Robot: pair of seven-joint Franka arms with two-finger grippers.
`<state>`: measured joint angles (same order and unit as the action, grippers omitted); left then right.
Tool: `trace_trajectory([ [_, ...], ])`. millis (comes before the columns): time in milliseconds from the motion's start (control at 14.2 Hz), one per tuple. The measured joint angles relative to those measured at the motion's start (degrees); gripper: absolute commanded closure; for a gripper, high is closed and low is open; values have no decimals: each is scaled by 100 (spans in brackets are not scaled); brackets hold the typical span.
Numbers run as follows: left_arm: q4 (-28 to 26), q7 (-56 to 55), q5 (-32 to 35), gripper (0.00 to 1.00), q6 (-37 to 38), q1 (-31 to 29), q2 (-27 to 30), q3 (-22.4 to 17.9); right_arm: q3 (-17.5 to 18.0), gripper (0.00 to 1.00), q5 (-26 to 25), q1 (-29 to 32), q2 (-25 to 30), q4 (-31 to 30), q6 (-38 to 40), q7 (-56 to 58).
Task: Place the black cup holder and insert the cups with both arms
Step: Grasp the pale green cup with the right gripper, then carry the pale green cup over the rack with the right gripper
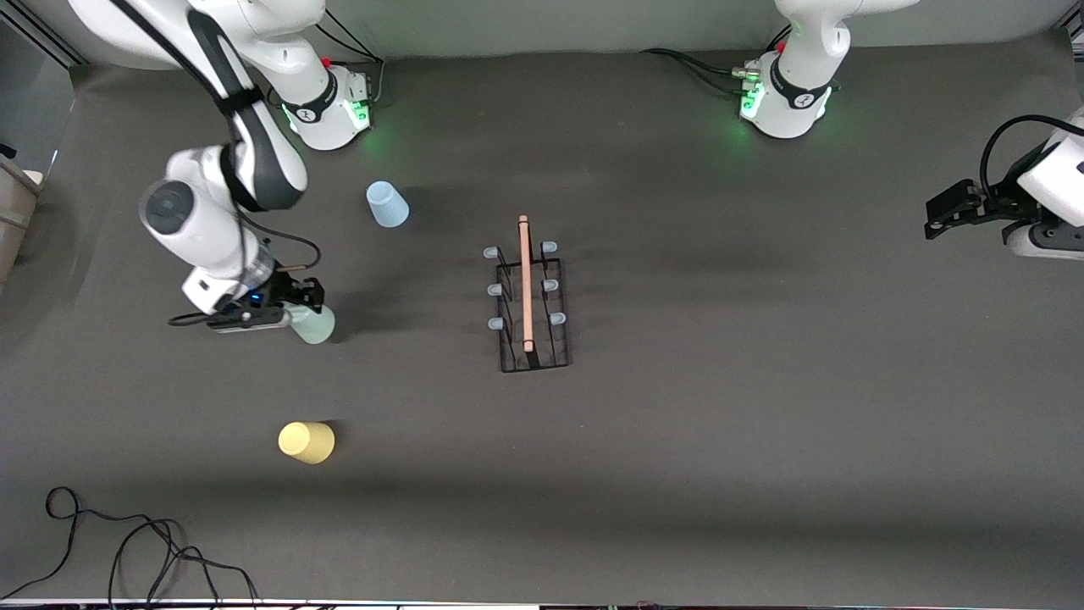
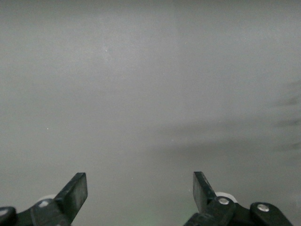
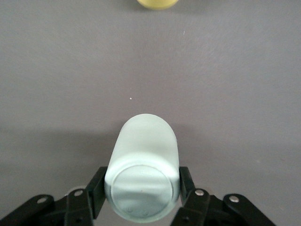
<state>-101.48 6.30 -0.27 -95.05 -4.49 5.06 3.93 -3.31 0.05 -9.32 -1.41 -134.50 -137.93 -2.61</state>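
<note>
The right gripper (image 1: 298,312) was clamped on the mint cup (image 1: 314,324) low over the desk (image 1: 762,424), needing a straight lift before heading for the black cup holder (image 1: 532,305) mid-desk, while the left gripper (image 1: 944,212) waited agape.

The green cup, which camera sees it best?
The right wrist view: the green cup fills the middle, held between the right pincer's fingers. The front view shows it small, partly hidden by that pincer. The left wrist view shows none of it.
</note>
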Motion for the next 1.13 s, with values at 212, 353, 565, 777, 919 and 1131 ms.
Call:
trace_trajectory([
  [212, -2, -24, -26, 0, -18, 1, -68, 11, 5, 100, 4, 0, 525, 1088, 2021, -755],
  [353, -23, -64, -35, 0, 1, 5, -134, 30, 32, 100, 66, -135, 577, 1661, 2801, -1639],
  [565, -32, -104, -42, 0, -22, 4, -165, 31, 67, 100, 226, -995, 550, 2201, 3331, -3744],
  [777, -56, -160, -43, 0, -146, 5, -106, 37, 96, 100, 258, -2197, 443, 2450, 3334, -6219],
  [919, -103, -169, -43, 0, -167, 5, -45, 39, 112, 100, 302, -2870, 254, 2547, 3155, -7685],
  [1131, -137, -171, -43, 0, -156, 5, 0, 40, 118, 100, 464, -3450, -118, 2636, 2648, -9132],
])
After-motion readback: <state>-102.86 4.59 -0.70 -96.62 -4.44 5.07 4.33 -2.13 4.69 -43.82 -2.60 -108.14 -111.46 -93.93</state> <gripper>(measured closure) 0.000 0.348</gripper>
